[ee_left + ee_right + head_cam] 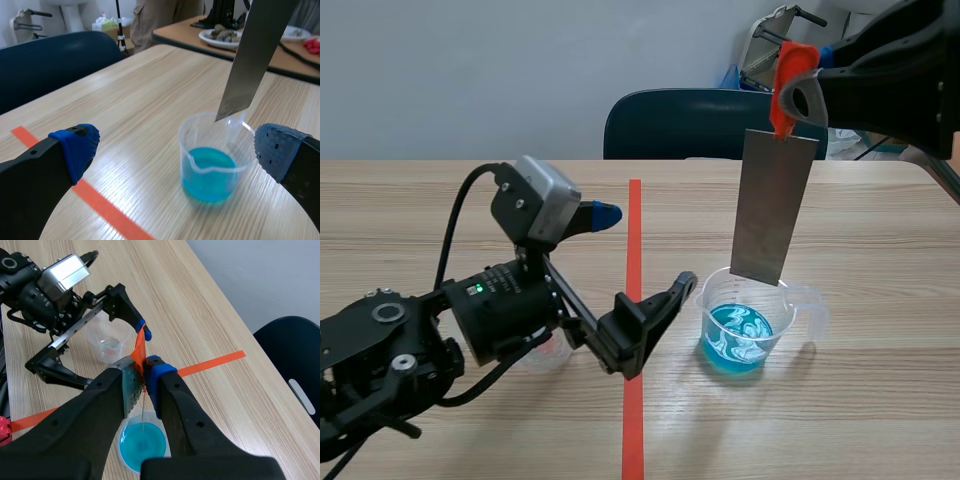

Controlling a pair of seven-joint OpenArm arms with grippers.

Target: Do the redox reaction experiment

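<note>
I'm seeing the right gripper [142, 371] clamping the orange-red tab [786, 85] at the top of the metal strip [775, 205], with the fingers pinching it from both sides. The strip is hanging straight down, raised off the bench [880, 420]. Its lower edge is sitting at about rim height over the beaker [790, 300], and going by the left wrist view it isn't reaching the blue liquid [740, 340]. The beaker is standing upright just right of the tape line [634, 420], nearer the bench's robot-side edge than its far edge. The left gripper [176, 150] is sitting low over the bench, fingers spread wide and gripping nothing, with the beaker standing ahead of it between the two blue pads [75, 150]. I'm also picking out a small clear cup [106, 342] sitting under the left arm, left of the tape line and well apart from the beaker. A dark blue chair [690, 125] is standing behind the far edge.
</note>
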